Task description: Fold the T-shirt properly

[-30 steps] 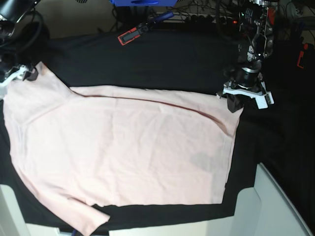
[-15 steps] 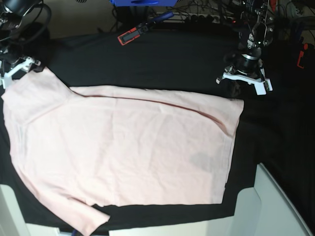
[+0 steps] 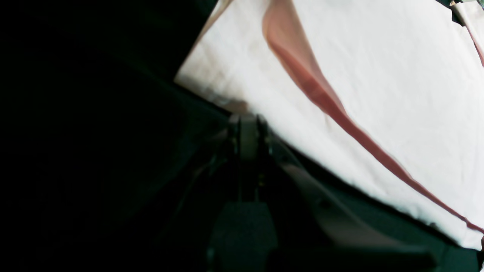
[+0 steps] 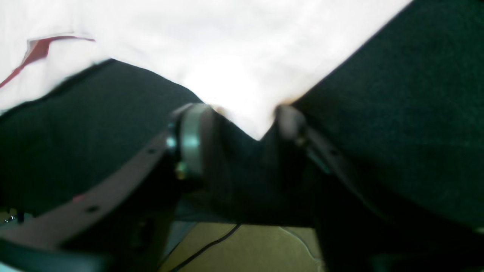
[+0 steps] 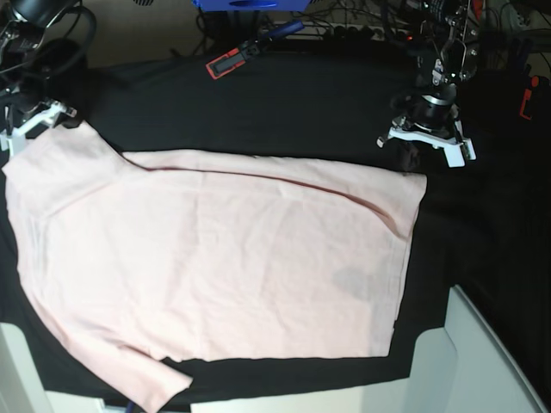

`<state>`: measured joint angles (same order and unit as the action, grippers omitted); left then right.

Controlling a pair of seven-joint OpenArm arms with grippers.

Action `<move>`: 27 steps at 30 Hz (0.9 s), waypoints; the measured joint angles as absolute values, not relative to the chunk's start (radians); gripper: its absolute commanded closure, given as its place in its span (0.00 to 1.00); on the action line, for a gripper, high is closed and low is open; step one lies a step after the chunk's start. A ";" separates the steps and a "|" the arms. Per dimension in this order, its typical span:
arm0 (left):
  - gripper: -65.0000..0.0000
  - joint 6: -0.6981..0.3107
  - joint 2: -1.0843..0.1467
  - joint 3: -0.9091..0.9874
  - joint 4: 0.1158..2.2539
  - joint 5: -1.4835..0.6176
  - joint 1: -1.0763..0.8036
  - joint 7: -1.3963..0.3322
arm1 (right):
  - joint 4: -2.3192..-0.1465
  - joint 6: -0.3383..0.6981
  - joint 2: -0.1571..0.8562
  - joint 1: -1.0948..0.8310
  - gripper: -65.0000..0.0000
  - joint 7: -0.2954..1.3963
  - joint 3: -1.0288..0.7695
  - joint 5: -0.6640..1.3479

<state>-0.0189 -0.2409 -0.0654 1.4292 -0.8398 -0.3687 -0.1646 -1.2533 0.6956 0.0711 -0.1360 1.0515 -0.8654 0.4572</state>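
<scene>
Left arm backed off; our left hand [image 5: 425, 152] is closed empty, our right hand [image 4: 242, 124] part-open around the shirt's corner, closing. T-shirt [image 5: 215, 267] shows one fold; more remain.

Pale pink plain T-shirt [image 5: 215, 267], a possibly reddish fold line, on a black table cloth [image 5: 284, 103].
</scene>
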 measured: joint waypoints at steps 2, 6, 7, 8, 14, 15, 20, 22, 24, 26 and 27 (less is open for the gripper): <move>1.00 -0.019 -0.241 -0.065 1.429 -0.840 -0.368 -0.164 | -1.253 0.695 0.071 -0.136 0.81 1.060 -0.863 0.453; 1.00 -0.019 -0.241 -0.065 1.429 -0.840 -0.369 -0.164 | -1.253 0.695 0.068 -0.136 0.88 1.064 -0.863 0.450; 1.00 -0.019 -0.241 -0.065 1.429 -0.840 -0.368 -0.164 | -1.252 0.695 0.068 -0.136 0.90 1.064 -0.863 0.449; 1.00 -0.019 -0.241 -0.065 1.429 -0.839 -0.368 -0.164 | -1.252 0.695 0.068 -0.136 0.93 1.064 -0.863 0.446; 1.00 -0.019 -0.241 -0.065 1.429 -0.840 -0.368 -0.164 | -1.252 0.691 0.086 -0.128 1.00 1.072 -0.778 0.446; 1.00 -0.019 -0.241 -0.065 1.429 -0.840 -0.368 -0.164 | -1.251 0.691 0.094 -0.125 1.00 1.074 -0.755 0.446; 1.00 -0.019 -0.241 -0.065 1.428 -0.840 -0.372 -0.164 | -1.245 0.691 0.096 -0.123 1.00 1.076 -0.735 0.450; 1.00 -0.019 -0.241 -0.065 1.428 -0.840 -0.376 -0.164 | -1.246 0.691 0.097 -0.124 1.00 1.080 -0.735 0.450; 1.00 -0.019 -0.241 -0.065 1.428 -0.840 -0.380 -0.164 | -1.246 0.691 0.099 -0.122 1.00 1.079 -0.735 0.450; 1.00 -0.019 -0.241 -0.065 1.428 -0.839 -0.380 -0.164 | -1.247 0.692 0.109 -0.120 1.00 1.081 -0.733 0.450; 1.00 -0.019 -0.241 -0.065 1.428 -0.839 -0.379 -0.165 | -1.252 0.691 0.117 -0.118 1.00 1.092 -0.733 0.447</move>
<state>-0.0189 -0.2409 -0.0654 1.4284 -0.8394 -0.3794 -0.1646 -1.2522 0.6914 0.1173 -0.1184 1.0916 -0.7326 0.4465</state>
